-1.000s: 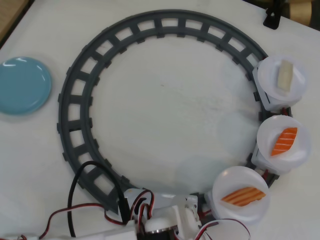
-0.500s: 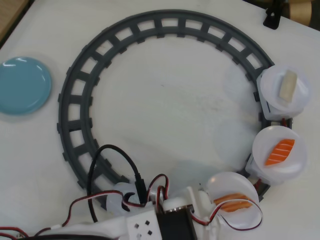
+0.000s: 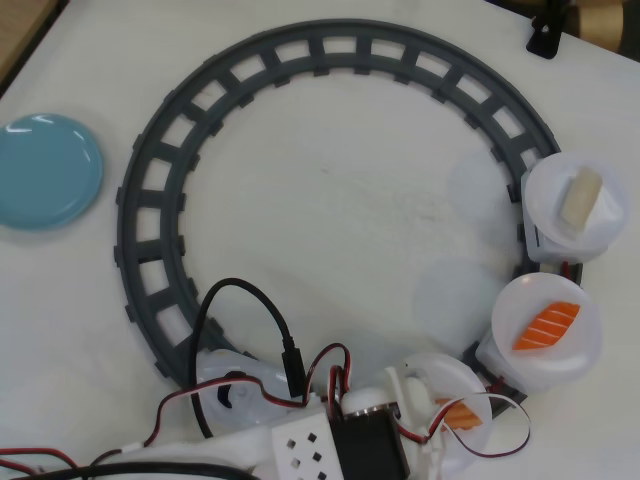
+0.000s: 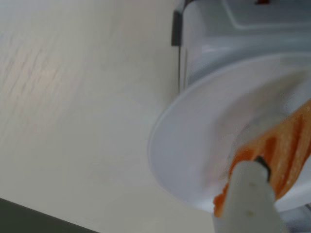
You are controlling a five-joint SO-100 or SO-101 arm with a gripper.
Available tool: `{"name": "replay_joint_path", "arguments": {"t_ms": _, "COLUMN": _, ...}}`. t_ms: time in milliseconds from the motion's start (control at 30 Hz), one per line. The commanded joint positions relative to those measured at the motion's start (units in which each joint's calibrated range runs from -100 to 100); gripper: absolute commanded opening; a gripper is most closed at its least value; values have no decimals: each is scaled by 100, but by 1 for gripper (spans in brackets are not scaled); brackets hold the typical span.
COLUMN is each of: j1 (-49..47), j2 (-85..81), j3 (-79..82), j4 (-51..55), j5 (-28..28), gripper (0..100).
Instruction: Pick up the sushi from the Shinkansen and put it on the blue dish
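The pale orange sushi [image 3: 462, 413] lies on the round white plate [image 3: 432, 372] of a Shinkansen car at the bottom of the overhead view. My gripper [image 3: 455, 408] is down over that plate, right at the sushi. In the wrist view one white finger [image 4: 250, 194] rests against the sushi [image 4: 289, 141] on the plate [image 4: 194, 141]. The other finger is out of view. The blue dish [image 3: 48, 170] sits empty at the far left, outside the track. The train's nose shows just beyond the arm.
A grey ring of track [image 3: 330, 45] fills the table. Two more white-plate cars stand at the right: one with a deeper orange-red striped piece [image 3: 547, 325], one with a whitish-beige piece [image 3: 580, 198]. Cables [image 3: 250, 300] loop near the arm's base.
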Motion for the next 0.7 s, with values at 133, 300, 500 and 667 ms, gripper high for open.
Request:
{"name": "replay_joint_path", "arguments": {"t_ms": 133, "j1": 71, "j2": -40, "j3": -165, "j4": 154, "j5": -163, "gripper": 29}}
{"name": "replay_joint_path", "arguments": {"t_ms": 300, "j1": 150, "j2": -40, "j3": 25, "j4": 154, "j5": -336, "gripper": 29}}
{"name": "replay_joint_path", "arguments": {"t_ms": 500, "j1": 221, "j2": -73, "j3": 322, "j4": 154, "j5": -613, "gripper": 29}}
{"name": "replay_joint_path", "arguments": {"t_ms": 667, "j1": 212, "j2": -81, "j3": 656, "j4": 154, "j5": -723, "gripper": 29}}
